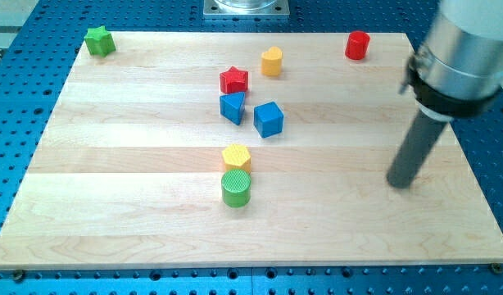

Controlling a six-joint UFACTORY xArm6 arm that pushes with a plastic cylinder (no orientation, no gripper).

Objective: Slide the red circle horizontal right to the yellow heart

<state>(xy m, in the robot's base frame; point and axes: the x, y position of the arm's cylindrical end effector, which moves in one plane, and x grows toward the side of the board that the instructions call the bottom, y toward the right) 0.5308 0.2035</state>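
1. One red circle stands near the view's top right corner of the wooden board, upright and alone, with bare wood all round it.
2. Its target, the yellow heart, sits toward the view's top centre, well to the left of the red circle and a little lower in the view.
3. The red circle is already on the right side of the heart, yet the two are well apart and not quite level, so the task reads as not finished; the remaining work appears to be closing that gap and lining the circle up beside the heart.
4. The arm carries no hand or jaws at all, only a dark rod, so nothing is open, shut or clamped; the rod's tip rests on the board at the view's right, well below the red circle and touching no block.
5. From where it stands, the tip would probably have to travel up past the circle's right side before any push toward the heart could start; that is a judgement, not something shown.
6. Other blocks lie clear of that path: a red star just left of and below the heart, two blue blocks under it, a yellow hexagon touching a green cylinder lower down, and a green star at the top left corner.
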